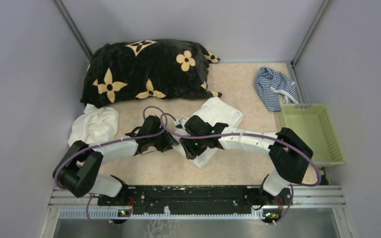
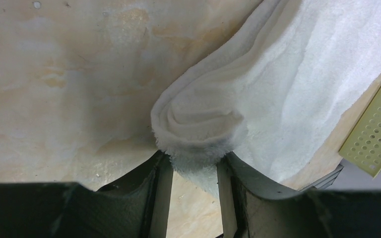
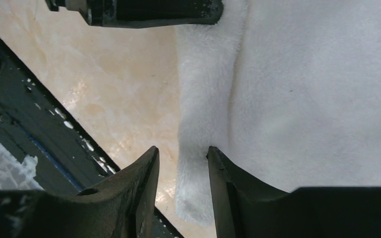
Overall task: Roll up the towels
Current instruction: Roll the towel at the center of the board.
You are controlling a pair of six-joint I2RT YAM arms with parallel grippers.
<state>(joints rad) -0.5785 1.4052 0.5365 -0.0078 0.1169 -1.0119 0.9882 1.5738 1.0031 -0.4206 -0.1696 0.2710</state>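
Note:
A white towel (image 1: 219, 112) lies on the tan table in the middle, running from below the pillow down to under both grippers. My left gripper (image 1: 167, 142) is shut on a bunched, curled end of this towel (image 2: 287, 84); the cloth fills the gap between its fingertips in the left wrist view (image 2: 193, 159). My right gripper (image 1: 192, 148) is open and straddles the towel's folded edge (image 3: 198, 124). Its right finger (image 3: 218, 168) touches the cloth, and there is a gap on the left. A second white towel (image 1: 95, 125) lies crumpled at the left.
A black pillow with tan flowers (image 1: 149, 69) lies at the back. A blue-and-white striped garment (image 1: 275, 87) is at the back right, beside a green perforated basket (image 1: 310, 133), also in the left wrist view (image 2: 377, 129). The black base rail (image 3: 25, 119) runs along the near edge.

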